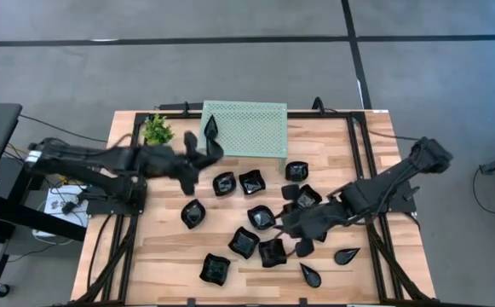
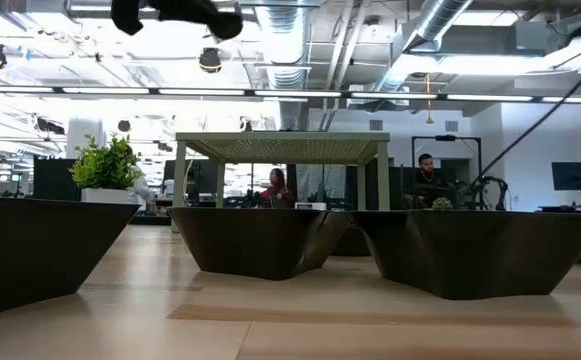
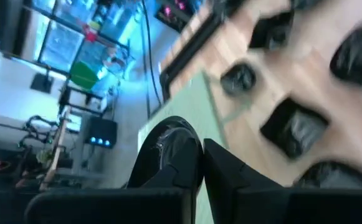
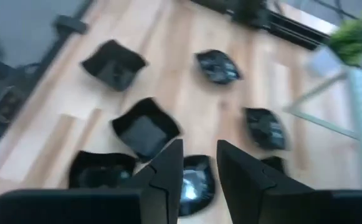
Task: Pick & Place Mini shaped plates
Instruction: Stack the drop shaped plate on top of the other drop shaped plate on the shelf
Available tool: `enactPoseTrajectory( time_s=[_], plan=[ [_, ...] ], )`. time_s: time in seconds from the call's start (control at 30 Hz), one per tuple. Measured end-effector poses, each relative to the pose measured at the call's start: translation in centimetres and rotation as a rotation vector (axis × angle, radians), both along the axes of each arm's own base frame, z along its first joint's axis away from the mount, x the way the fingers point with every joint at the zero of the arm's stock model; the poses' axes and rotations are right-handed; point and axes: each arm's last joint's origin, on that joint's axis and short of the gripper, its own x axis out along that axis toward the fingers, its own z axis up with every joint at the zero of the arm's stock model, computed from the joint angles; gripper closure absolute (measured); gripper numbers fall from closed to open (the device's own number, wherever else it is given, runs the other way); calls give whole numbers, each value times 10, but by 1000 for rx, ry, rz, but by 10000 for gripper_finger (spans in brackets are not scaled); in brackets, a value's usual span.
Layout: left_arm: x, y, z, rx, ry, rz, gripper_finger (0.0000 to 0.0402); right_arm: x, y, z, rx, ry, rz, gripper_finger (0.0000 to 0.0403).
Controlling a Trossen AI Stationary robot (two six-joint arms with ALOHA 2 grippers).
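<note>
At the table's left rear stands a plant point(image 1: 157, 130), and just beside it the left gripper point(image 1: 206, 143) is raised over the near-left corner of the green rack point(image 1: 256, 115), its fingers clenched on a small black plate point(image 1: 212, 130); the left wrist view shows that plate point(image 3: 168, 155) pinched on edge between the dark fingers, with the rack's mesh top beneath. This looks like the placing step for the left arm: the plate is carried and not yet set down, and the next move likely calls for bringing it level over the rack top, lowering until it rests there, and only then letting go, since a plate dropped on edge could roll off. In front of the rack, the rest of the black plates lie scattered across the wooden table point(image 1: 162, 256), among them a pair point(image 1: 237, 182) near the rack's front. Toward the right, the right gripper point(image 1: 294, 228) hangs high over the cluster, fingers parted and empty, with a plate point(image 4: 196, 180) directly below and between the fingertips in its wrist view. It appears to be lining up a pick, which needs a straight descent astride one rim without nudging the neighbours that lie close by.
</note>
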Motion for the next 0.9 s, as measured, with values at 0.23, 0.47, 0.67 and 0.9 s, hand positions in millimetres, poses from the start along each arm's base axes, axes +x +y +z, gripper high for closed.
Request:
enactPoseTrajectory(
  time_s=[0.23,0.47,0.67,0.9],
  plan=[
    [-3,52,-10,-52,116,-62,386,-20,-35,-63,76,-201,16,310],
    [10,91,-32,-94,208,0,386,-25,-56,-58,156,-258,-65,310],
    [15,109,-47,-129,260,2,386,-24,-54,-62,149,-241,-51,310],
    [13,122,-49,-91,271,24,384,-23,-54,-63,133,-237,-25,310]
  ],
)
